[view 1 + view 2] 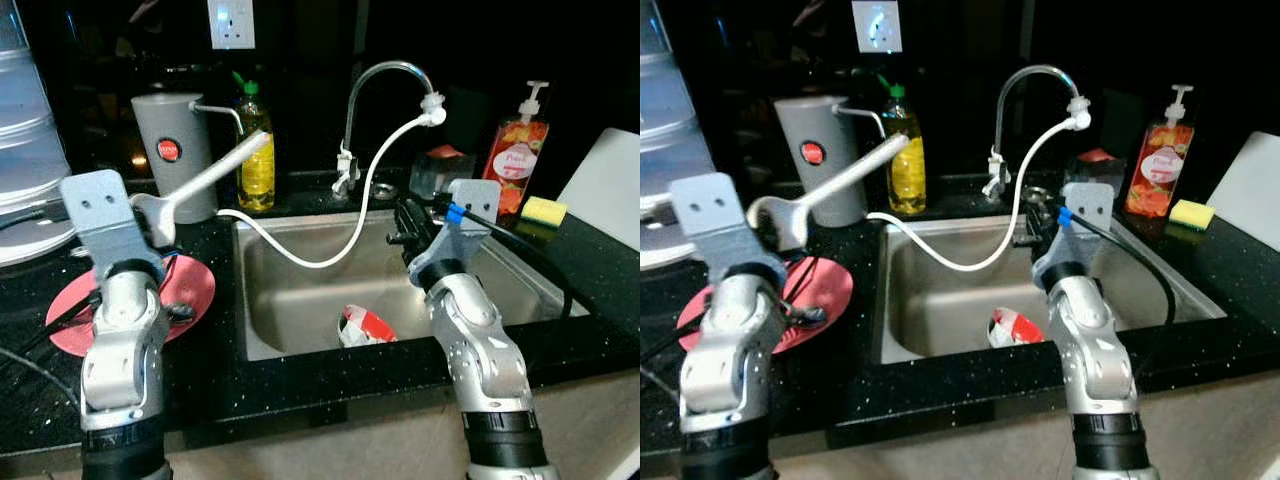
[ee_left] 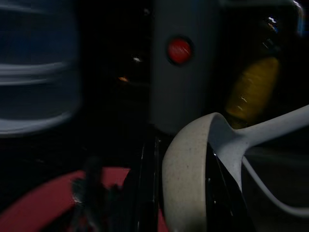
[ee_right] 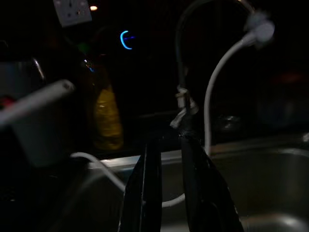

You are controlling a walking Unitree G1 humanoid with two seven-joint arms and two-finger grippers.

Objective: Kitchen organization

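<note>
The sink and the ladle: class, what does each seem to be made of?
Sink: likely stainless steel, going by its brushed grey sheen and soft reflections. Ladle, held in the left gripper: probably matte plastic or melamine, pale cream with fine speckles and no metallic shine.

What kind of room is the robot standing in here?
Most likely a home kitchen, at the sink counter. A steel sink is set into a dark worktop under a curved tap, with a bottle of yellow liquid, probably dish soap, and a yellow sponge beside it. The left pincer holds a pale ladle.
</note>
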